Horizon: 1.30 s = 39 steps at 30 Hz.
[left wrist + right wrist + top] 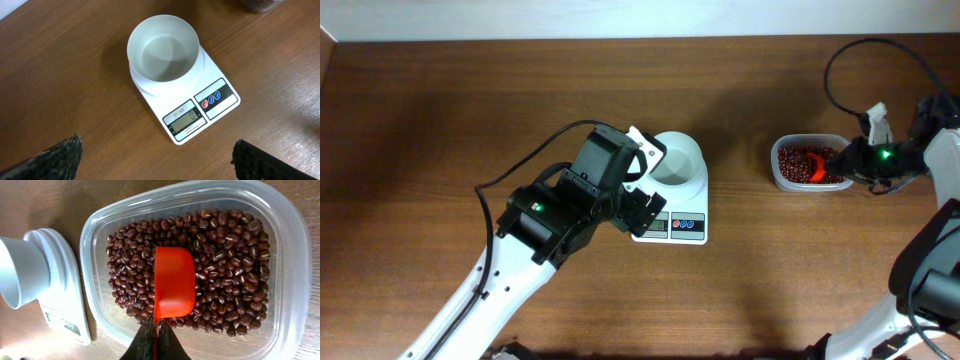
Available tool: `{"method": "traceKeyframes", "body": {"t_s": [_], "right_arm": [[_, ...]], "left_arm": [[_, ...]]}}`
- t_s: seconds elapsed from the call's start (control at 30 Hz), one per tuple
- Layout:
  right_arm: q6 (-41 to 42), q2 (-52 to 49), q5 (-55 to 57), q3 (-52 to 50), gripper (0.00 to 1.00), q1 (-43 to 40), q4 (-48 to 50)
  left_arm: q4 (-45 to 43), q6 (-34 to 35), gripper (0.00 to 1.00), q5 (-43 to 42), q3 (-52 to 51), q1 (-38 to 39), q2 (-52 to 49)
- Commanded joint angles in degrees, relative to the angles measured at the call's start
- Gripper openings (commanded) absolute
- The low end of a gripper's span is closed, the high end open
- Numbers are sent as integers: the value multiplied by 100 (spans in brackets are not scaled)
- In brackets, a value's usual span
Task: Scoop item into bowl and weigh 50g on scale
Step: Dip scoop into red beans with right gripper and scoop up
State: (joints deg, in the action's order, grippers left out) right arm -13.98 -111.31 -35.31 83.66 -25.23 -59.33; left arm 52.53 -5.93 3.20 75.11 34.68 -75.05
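Note:
The dark red-brown beans (225, 265) lie in a clear plastic tub (809, 164), (287, 280). My right gripper (157, 332) is shut on the handle of an orange scoop (173, 282), whose bowl is tipped on its side in the beans; it also shows in the overhead view (815, 166). The white bowl (162, 47), (677, 160) stands empty on the white scale (200, 117), (685, 225), whose display reads 0. My left gripper (157, 160) is open and empty above the table, just at the left side of the scale.
The tub stands right of the scale on the brown wooden table (440, 120). The scale and bowl show at the left edge of the right wrist view (30, 275). A black cable (850, 60) loops above the right arm.

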Motion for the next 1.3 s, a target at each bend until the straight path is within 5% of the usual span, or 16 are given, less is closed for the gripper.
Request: {"method": "traceKeyframes", "body": {"t_s": [0.0, 0.4, 0.57, 1.27], "right_arm": [[-83, -363, -326, -151, 4, -7, -28], [-87, -448, -1617, -155, 4, -785, -76], [-680, -448, -2247, -155, 4, -1047, -450], [-831, -446, -3628, -149, 4, -1073, -894]], "left_arm": [[-15, 72, 99, -81, 90, -33, 2], [-15, 72, 99, -81, 90, -33, 2], [-15, 72, 99, -81, 90, -33, 2], [-15, 72, 99, -81, 90, -33, 2]]}}
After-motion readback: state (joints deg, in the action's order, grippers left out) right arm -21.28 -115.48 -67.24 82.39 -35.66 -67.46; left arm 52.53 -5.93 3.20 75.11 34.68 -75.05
